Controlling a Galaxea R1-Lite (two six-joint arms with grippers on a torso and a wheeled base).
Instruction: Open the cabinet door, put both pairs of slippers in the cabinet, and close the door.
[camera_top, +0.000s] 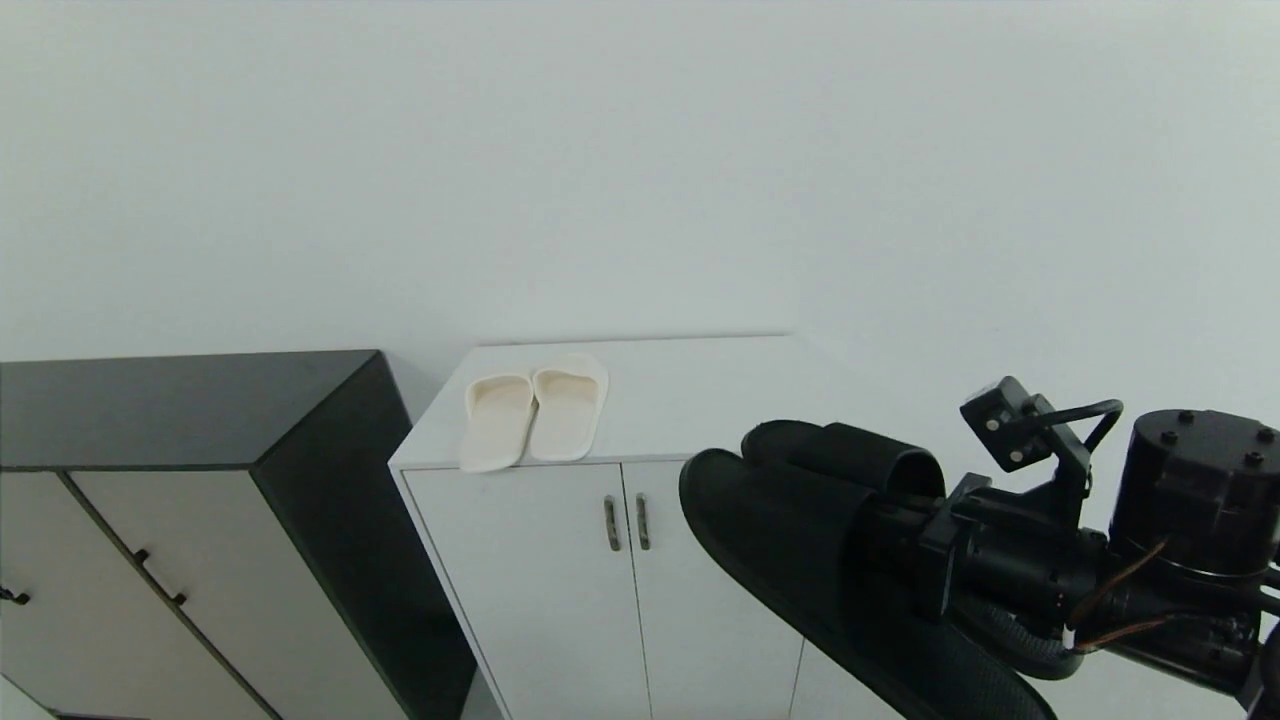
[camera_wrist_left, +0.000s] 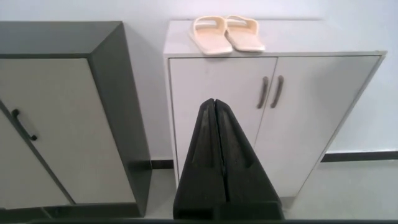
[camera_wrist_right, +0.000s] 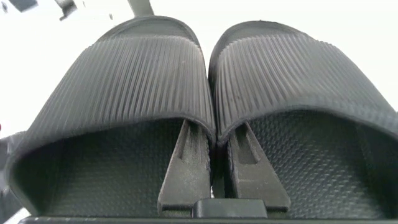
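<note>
A cream pair of slippers (camera_top: 535, 408) (camera_wrist_left: 227, 34) lies on top of the white cabinet (camera_top: 720, 395) (camera_wrist_left: 217, 87), near its left front edge. Both cabinet doors are closed, with two slim handles (camera_top: 626, 522) (camera_wrist_left: 271, 91) side by side at the middle. My right gripper (camera_top: 900, 525) (camera_wrist_right: 214, 171) is shut on a black pair of slippers (camera_top: 800, 520) (camera_wrist_right: 205, 81), pinching their inner sides together, and holds them in the air in front of the cabinet's right door. My left gripper (camera_wrist_left: 216, 155) is shut with nothing in it, low in front of the left door.
A cabinet of about the same height with a dark top and side (camera_top: 180, 410) (camera_wrist_left: 62, 37) stands right beside the white one on its left, its beige doors carrying black handles (camera_top: 160, 578). A plain white wall runs behind. Grey floor (camera_wrist_left: 348, 186) lies below the cabinets.
</note>
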